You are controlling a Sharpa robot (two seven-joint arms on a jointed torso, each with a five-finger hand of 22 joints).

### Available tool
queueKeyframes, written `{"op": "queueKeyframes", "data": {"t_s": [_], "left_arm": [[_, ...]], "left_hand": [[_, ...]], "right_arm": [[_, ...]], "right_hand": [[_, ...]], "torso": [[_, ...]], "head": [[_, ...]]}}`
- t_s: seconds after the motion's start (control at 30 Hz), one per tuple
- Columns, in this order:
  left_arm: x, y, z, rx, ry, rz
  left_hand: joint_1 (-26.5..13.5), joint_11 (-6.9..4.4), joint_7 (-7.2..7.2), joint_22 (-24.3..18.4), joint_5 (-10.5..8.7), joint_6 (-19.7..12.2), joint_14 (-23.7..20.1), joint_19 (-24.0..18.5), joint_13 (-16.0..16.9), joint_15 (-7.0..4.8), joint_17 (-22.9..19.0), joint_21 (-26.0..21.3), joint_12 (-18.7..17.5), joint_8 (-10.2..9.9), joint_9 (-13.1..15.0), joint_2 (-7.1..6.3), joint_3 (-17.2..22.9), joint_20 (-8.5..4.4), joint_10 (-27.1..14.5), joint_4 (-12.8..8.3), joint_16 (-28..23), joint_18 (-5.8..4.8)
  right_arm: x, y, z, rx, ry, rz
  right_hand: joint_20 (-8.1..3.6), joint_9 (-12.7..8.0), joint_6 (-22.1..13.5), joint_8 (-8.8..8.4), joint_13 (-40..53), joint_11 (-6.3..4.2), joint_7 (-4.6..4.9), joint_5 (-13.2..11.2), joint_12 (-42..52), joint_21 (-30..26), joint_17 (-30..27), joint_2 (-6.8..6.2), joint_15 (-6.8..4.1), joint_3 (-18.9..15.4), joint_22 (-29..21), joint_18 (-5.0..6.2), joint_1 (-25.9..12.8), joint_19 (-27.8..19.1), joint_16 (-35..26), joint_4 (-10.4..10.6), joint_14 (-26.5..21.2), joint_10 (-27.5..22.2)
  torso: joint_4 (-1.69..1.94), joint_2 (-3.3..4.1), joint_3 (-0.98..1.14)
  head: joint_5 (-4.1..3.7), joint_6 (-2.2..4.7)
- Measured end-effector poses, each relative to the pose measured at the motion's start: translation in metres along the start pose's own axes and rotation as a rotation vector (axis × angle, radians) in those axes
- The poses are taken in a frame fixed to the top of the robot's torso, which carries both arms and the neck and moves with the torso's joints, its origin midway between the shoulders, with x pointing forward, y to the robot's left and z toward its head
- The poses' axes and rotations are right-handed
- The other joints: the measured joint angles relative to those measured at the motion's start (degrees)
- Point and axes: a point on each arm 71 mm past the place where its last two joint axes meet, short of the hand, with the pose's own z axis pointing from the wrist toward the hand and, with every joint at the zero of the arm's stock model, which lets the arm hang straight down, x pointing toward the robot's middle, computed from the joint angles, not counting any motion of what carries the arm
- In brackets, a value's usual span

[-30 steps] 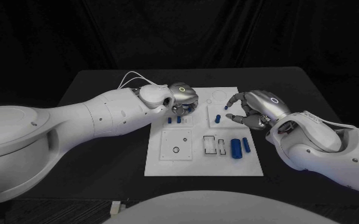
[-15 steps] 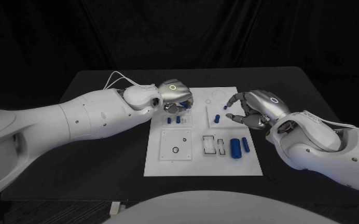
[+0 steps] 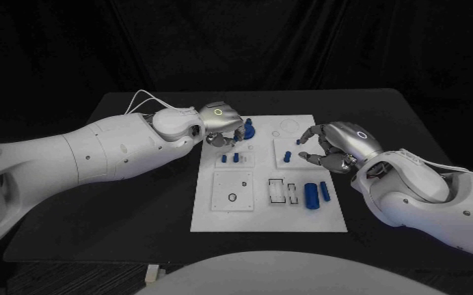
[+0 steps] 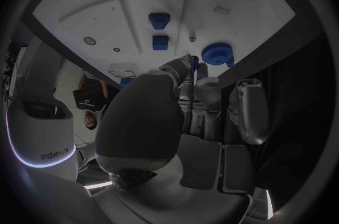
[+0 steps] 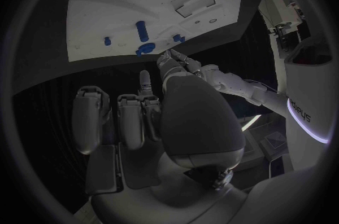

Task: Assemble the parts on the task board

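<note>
At twelve o'clock on the white plastic task board (image 3: 268,216), my left hand (image 3: 221,130) pinches a small blue part beside the round blue plastic part (image 3: 249,130): light, rigid, slick, best rim-held; right hand (image 3: 330,146) curled, apparently empty.

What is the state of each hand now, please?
Left hand: fingers beside a round blue part, pinching a small blue one.
Right hand: fingers curled over the board; grip cannot be told.

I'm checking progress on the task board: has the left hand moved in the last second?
Yes. The left hand has drawn back toward the task board's far left corner, uncovering a round blue part there. The right hand sits at the right edge.
</note>
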Motion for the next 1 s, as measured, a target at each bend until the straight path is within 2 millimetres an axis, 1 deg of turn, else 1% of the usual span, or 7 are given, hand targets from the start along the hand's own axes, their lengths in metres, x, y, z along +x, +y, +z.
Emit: {"op": "queueKeyframes", "data": {"t_s": [0.27,0.37,0.53,0.63,0.67,0.9,1.0], "left_arm": [[0.009,0.004,0.001,-0.014,0.031,-0.004],[0.011,0.005,0.001,-0.016,0.038,-0.005],[0.013,0.006,0.002,-0.02,0.047,-0.007],[0.015,0.006,0.002,-0.021,0.053,-0.009],[0.016,0.006,0.002,-0.022,0.056,-0.01],[0.017,0.005,0.002,-0.022,0.06,-0.012],[0.017,0.005,0.003,-0.022,0.06,-0.013]], "left_hand": [[0.01,0.0,0.0,0.0,-0.22,0.0,0.0,0.0,-0.12,0.0,0.51,0.0,-0.03,-0.02,-0.05,-0.01,0.07,0.0,0.0,0.07,0.0,0.01],[-0.23,0.0,0.0,0.0,-0.23,0.0,0.0,0.0,-0.1,0.0,0.51,0.0,-0.24,-0.24,-0.05,-0.24,0.07,0.0,0.0,0.07,0.0,0.0],[-0.22,0.04,0.0,0.0,-0.23,0.0,-0.12,0.0,-0.09,0.12,0.4,-0.23,-0.45,-0.25,-0.05,-0.24,0.16,0.0,-0.03,0.16,0.0,0.0],[-0.22,0.04,0.0,0.0,-0.23,0.0,-0.22,0.0,-0.09,0.22,0.25,-0.23,-0.83,-0.25,-0.11,-0.25,0.23,0.0,-0.04,0.23,0.0,0.0],[-0.45,0.04,0.0,0.0,-0.23,0.0,-0.22,0.0,-0.09,0.22,0.21,-0.23,-0.83,-0.36,-0.11,-0.48,0.23,0.0,-0.04,0.24,0.0,0.01],[-0.44,0.05,-0.17,0.0,-0.49,-0.23,-0.22,0.0,-0.09,0.22,0.09,-0.23,-0.88,-0.47,-0.11,-0.48,0.23,0.0,-0.04,0.24,0.0,0.0],[-0.44,0.05,0.0,0.0,-0.49,-0.41,-0.22,0.0,-0.09,0.22,0.09,-0.23,-0.89,-0.47,-0.11,-0.48,0.23,0.0,-0.05,0.24,0.0,0.0]], "right_arm": [[0.001,0.0,0.0,0.0,0.002,0.002],[0.001,0.0,0.0,0.001,0.003,0.002],[0.001,0.0,0.0,0.001,0.003,0.002],[0.001,0.0,0.0,0.001,0.003,0.002],[0.001,0.0,0.0,0.001,0.003,0.002],[0.001,0.0,0.0,0.001,0.003,0.003],[0.001,0.0,0.0,0.001,0.003,0.003]], "right_hand": [[0.0,0.0,0.0,0.0,0.0,0.0,0.0,0.0,0.0,0.0,0.0,0.0,0.0,0.0,0.0,0.0,0.0,0.0,0.0,0.0,0.0,0.0],[0.0,0.0,0.0,0.0,0.0,0.0,0.0,0.0,0.0,0.0,0.0,0.0,0.0,0.0,0.0,0.0,0.0,0.0,0.0,0.0,0.0,0.0],[0.0,-0.09,0.0,0.0,-0.01,0.0,0.0,0.0,0.0,0.0,0.0,-0.25,0.0,0.0,0.0,0.0,0.24,0.0,0.0,0.0,0.0,0.0],[0.0,-0.1,0.0,0.0,-0.01,0.0,0.0,0.0,0.0,0.0,0.0,-0.25,0.0,0.0,0.0,0.0,0.24,0.0,0.0,0.0,0.0,0.0],[0.0,-0.11,0.0,0.0,-0.01,0.0,0.0,0.0,0.0,0.0,0.0,-0.25,0.0,0.0,0.0,0.0,0.24,0.0,0.0,0.0,0.0,0.0],[0.0,-0.1,0.0,0.0,-0.01,0.0,0.0,0.0,0.0,0.0,0.0,-0.25,0.0,0.0,0.0,0.0,0.24,0.0,0.0,0.0,0.0,0.0],[0.0,-0.1,0.0,0.0,-0.01,0.0,0.0,0.0,0.0,0.0,0.0,-0.25,0.0,0.0,0.0,0.0,0.24,0.0,0.0,0.0,0.0,0.0]], "torso": [[-0.01,0.14,0.01],[-0.01,0.16,0.0],[-0.05,0.16,0.01],[-0.07,0.13,0.02],[-0.08,0.13,0.02],[-0.09,0.1,0.02],[-0.09,0.1,0.02]], "head": [[-0.3,0.0],[-0.37,0.0],[-0.24,0.01],[-0.21,0.01],[-0.21,0.01],[-0.19,0.01],[-0.18,0.01]]}}
